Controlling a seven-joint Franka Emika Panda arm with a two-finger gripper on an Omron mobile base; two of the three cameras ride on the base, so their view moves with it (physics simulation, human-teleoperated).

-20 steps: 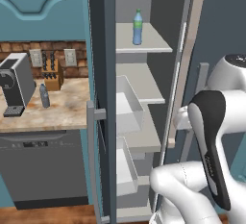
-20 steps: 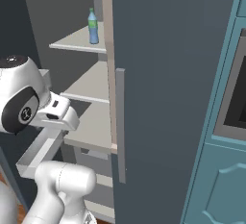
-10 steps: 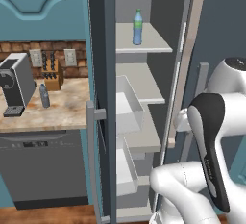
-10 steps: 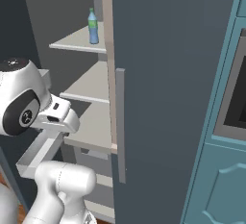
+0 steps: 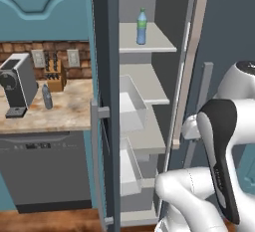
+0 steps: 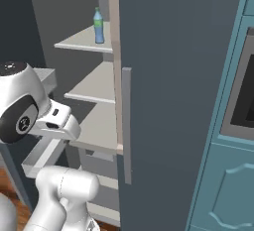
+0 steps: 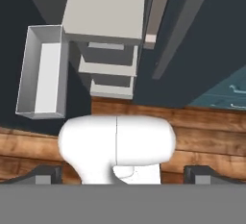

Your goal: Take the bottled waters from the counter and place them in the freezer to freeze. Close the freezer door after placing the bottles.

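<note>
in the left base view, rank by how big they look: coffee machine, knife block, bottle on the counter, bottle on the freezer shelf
1. coffee machine, clearly the largest.
2. knife block.
3. The bottle on the freezer shelf.
4. The bottle on the counter.

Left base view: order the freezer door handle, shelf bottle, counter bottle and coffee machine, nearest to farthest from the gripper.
From the gripper:
1. Freezer door handle, to the left, on the open door.
2. Blue bottle, up on the freezer shelf.
3. Grey-blue bottle, left on the counter.
4. Coffee machine, farthest left.
</note>
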